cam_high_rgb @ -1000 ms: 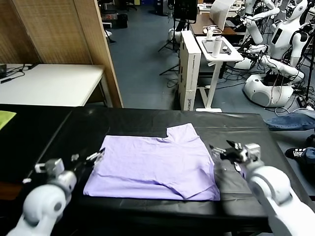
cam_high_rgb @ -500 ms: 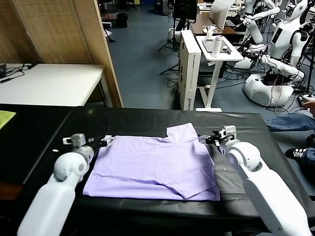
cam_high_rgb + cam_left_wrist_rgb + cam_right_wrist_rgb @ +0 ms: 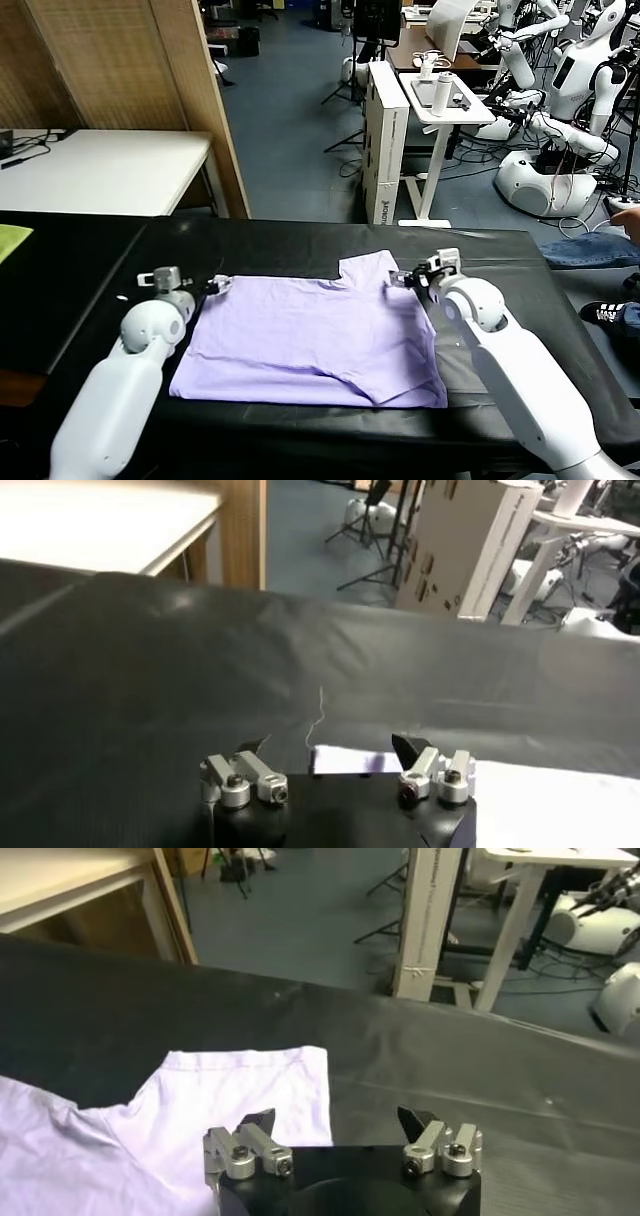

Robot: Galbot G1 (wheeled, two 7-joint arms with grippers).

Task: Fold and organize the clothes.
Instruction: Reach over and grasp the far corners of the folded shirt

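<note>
Two wide-open grippers, left [image 3: 213,287] and right [image 3: 403,279], are flanking my lavender cotton T-shirt's [image 3: 310,340] twelve-o'clock corners, seemingly lining up a fold.

Bare black cloth-covered desk [image 3: 300,240] lies ahead of each open gripper; only the flat lavender T-shirt [image 3: 310,335] lies between them.

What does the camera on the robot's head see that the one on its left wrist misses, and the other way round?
Only the head view shows the whole lavender T-shirt spread flat, both arms, the right gripper at the shirt's far right corner, and the yellow-green cloth far left.

Only the left wrist view shows the left gripper close up, jaws open, and a loose thread on the cover.

Both show the black table cover, the shirt's far left corner, the white table and the tall cardboard box.
</note>
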